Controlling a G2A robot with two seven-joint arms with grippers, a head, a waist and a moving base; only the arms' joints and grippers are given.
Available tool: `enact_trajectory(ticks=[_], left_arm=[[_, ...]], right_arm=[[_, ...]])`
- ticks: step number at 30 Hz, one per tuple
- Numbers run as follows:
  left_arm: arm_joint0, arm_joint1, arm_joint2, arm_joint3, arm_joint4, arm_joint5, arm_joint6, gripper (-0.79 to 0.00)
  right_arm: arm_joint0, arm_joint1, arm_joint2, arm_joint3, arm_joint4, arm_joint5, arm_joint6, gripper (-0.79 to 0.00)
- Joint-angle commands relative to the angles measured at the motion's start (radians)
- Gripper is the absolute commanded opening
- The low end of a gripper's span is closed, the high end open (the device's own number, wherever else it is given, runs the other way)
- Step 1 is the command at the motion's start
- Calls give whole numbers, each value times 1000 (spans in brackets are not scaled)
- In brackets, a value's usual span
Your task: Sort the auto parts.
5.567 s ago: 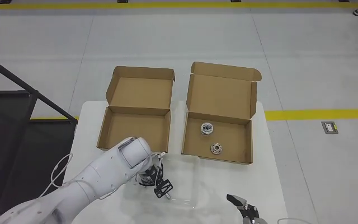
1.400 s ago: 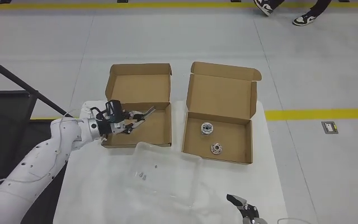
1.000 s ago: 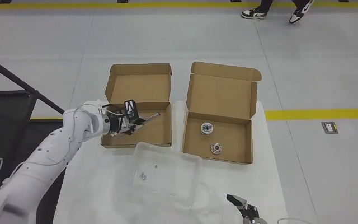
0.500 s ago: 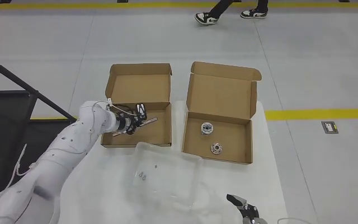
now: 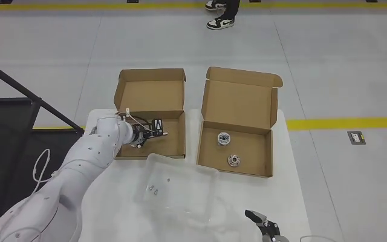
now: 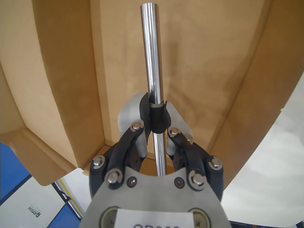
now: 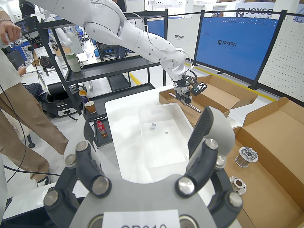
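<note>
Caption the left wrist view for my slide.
Left gripper shut on a shiny metal rod over an open brown cardboard box.

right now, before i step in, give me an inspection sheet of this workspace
Surface: white table, carrying two open cardboard boxes and a clear tray.
Job's things: metal rod held over the floor of the left box; ribbed metal hub and smaller flanged part lying apart in the right box; small screws in the clear tray.
Clutter: paper cup and drinks bottle on a low shelf of the black rack beside the table.
Grippers: left gripper shut on the rod; right gripper open, holding nothing, over the table's near side.
Cables: thin white cable along the left arm.
Surroundings: blue partition panels; yellow floor line.
</note>
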Motion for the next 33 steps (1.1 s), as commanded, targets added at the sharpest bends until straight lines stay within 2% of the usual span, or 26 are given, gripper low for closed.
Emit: enact_trajectory(ticks=[1,18,20,22,30,33], left_arm=[[-1,-12,3,19,9,0,14,-785],[11,-78,4,146,36,29,127,-785],[12,-84,3,154,37,29,132,-702],[11,-89,3,162,39,25,136,-560],[-14,-101,-3,183,48,22,172,-459],[-27,-102,-6,184,53,19,193,-453]], right_arm=[[0,0,0,0,0,0,0,0],[0,0,0,0,0,0,0,0],[0,0,0,0,0,0,0,0],[0,0,0,0,0,0,0,0],[0,0,0,0,0,0,0,0],[0,0,0,0,0,0,0,0]])
